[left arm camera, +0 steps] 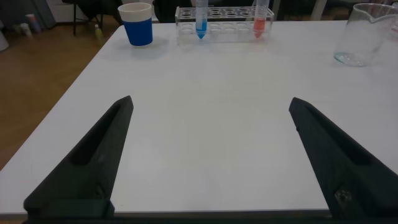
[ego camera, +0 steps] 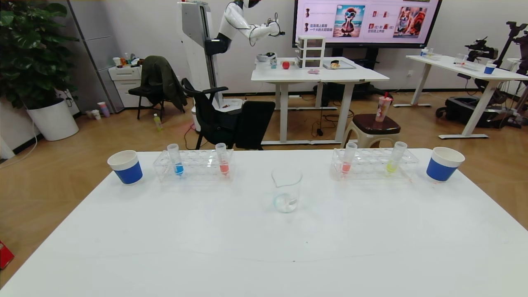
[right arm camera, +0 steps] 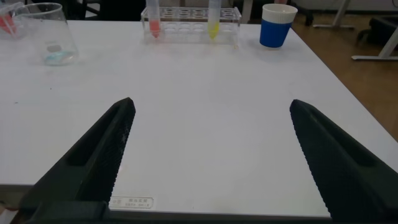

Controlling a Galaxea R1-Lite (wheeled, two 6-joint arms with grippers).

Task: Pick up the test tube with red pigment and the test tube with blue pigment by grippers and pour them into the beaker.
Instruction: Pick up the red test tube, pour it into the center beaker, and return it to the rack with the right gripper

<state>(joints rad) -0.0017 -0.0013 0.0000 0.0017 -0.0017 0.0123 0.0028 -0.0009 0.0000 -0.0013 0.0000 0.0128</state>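
Centrally on the white surface (ego camera: 165, 231) stands the beaker (ego camera: 286, 189), upright, with only a trace of clear liquid at its bottom. Behind it to the left, a clear rack (ego camera: 194, 165) holds the blue tube (ego camera: 176, 160) near its left end and a coral-red tube (ego camera: 222, 159) near its right end, both upright with a little liquid at the bottom. A second rack (ego camera: 373, 163) to the right holds the pale red tube (ego camera: 348, 158) at its left end and a yellow tube (ego camera: 396, 157) further right. One blue-and-white cup (ego camera: 126, 166) stands beside the left rack's outer end, another cup (ego camera: 443, 163) beside the right rack's. Near the surface's front edge, the left gripper (left arm camera: 208, 155) and right gripper (right arm camera: 208, 155) hover with fingers (left arm camera: 93, 162) spread wide, grasping nothing, well apart from the tubes.
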